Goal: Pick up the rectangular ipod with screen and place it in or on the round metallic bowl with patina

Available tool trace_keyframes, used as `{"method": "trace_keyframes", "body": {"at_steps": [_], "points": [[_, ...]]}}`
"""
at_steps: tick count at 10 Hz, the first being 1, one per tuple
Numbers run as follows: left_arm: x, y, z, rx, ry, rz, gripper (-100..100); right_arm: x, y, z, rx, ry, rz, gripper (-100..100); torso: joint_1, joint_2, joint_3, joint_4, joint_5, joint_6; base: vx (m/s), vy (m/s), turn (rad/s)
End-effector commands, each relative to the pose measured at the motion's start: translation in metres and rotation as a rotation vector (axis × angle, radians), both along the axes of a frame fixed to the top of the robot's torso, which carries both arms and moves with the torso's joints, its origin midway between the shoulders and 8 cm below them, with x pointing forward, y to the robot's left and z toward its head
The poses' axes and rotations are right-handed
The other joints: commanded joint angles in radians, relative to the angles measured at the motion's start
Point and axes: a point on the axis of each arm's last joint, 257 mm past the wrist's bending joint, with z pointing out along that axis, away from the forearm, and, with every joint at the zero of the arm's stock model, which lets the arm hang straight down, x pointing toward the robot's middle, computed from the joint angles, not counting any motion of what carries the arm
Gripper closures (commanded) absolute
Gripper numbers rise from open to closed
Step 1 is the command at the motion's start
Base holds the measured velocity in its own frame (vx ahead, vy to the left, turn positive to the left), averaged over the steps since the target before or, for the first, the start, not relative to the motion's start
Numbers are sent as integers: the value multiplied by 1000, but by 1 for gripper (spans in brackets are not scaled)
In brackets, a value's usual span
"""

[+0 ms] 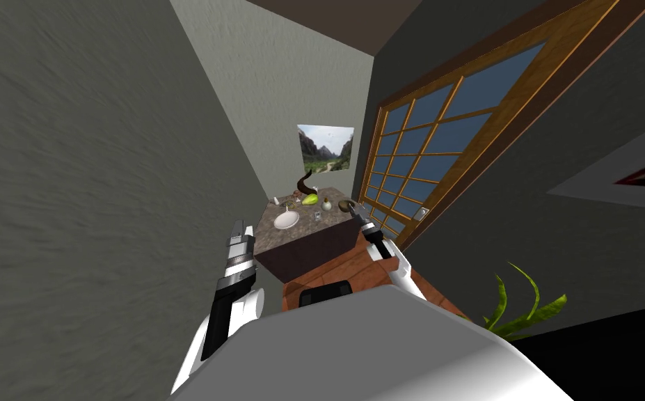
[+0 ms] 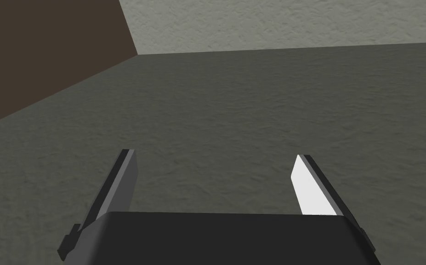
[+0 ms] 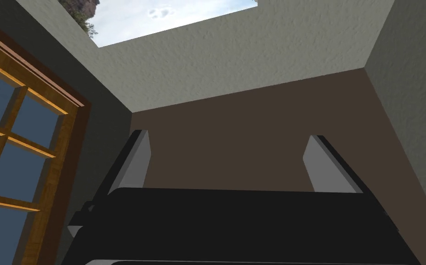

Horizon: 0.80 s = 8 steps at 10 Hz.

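Note:
A small grey rectangular ipod (image 1: 318, 216) lies on the stone-topped counter (image 1: 279, 240) ahead of me, near its middle. A dark, brownish round bowl (image 1: 346, 205) sits at the counter's right end. In the head view my right gripper (image 1: 360, 211) is raised right beside that bowl. Seen from its own wrist camera, the right gripper (image 3: 228, 135) is open and holds nothing. My left gripper (image 1: 239, 227) hangs off the counter's left front corner, and the left wrist view shows this gripper (image 2: 214, 155) open and empty, facing a wall.
Also on the counter are a white round dish (image 1: 287, 220), a dark curved horn shape (image 1: 305, 183), a green object (image 1: 309, 199) and a small pale bottle (image 1: 326, 205). A wood-framed window (image 1: 425, 146) runs along the right. A green plant (image 1: 522, 313) stands at my right.

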Motion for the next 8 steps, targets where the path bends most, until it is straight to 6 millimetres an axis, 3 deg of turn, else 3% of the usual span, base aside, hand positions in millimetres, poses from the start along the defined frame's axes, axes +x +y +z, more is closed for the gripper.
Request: {"method": "trace_keyframes", "body": {"at_steps": [1, 2, 5, 8], "points": [[0, 0, 0, 0, 0, 0, 0, 10, -3, -17, -76, 31, -34, -100, 0, 0, 0, 0, 0, 0, -16, 38, 11], [0, 0, 0, 0, 0, 0, 0, 11, -3, -20, -83, 37, -39, -100, 1, 0, 0, 0, 0, 0, -9, 30, 2], [0, 0, 0, 0, 0, 0, 0, 28, -6, -59, -225, 103, -92, -100, 2, -1, -1, 0, 0, 0, 1, 51, 24], [0, 0, 0, 0, 0, 0, 0, 32, -8, -78, -288, 134, -113, -100, 1, -2, -1, 0, 0, 0, 6, 41, 16]]}}
